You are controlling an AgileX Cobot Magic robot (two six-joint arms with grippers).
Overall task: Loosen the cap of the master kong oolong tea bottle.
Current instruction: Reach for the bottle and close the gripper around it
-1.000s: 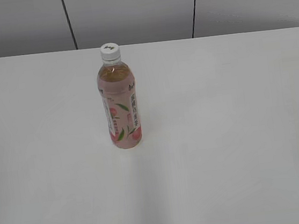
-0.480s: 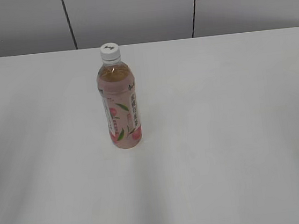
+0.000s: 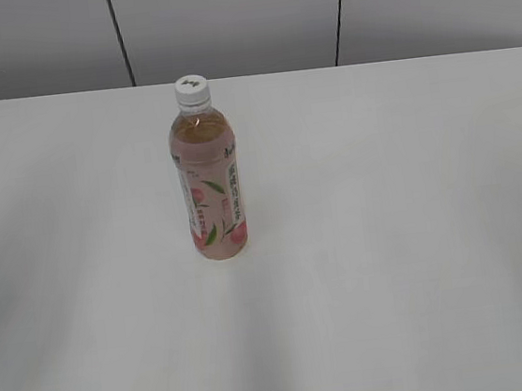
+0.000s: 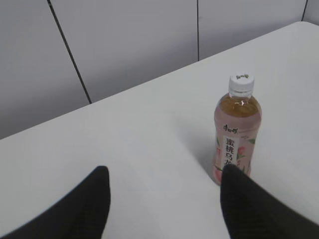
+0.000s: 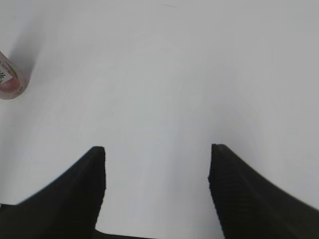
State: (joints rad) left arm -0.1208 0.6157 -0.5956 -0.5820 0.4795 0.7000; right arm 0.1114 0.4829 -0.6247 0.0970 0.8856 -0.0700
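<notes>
The master kong oolong tea bottle (image 3: 209, 187) stands upright on the white table, amber tea inside, pink peach label. Its white cap (image 3: 191, 90) sits on the neck. Neither gripper shows in the exterior view. In the left wrist view the bottle (image 4: 237, 132) and cap (image 4: 241, 84) stand ahead to the right; my left gripper (image 4: 164, 172) is open and empty, its right finger overlapping the bottle's base in the picture. In the right wrist view only the bottle's base (image 5: 10, 79) shows at the far left edge; my right gripper (image 5: 157, 149) is open and empty over bare table.
The white table (image 3: 388, 238) ends at a grey panelled wall (image 3: 222, 21) just behind the bottle. No other objects are in view.
The bottle has not moved. Faint shadows at the left and right sides of the table have shifted slightly.
</notes>
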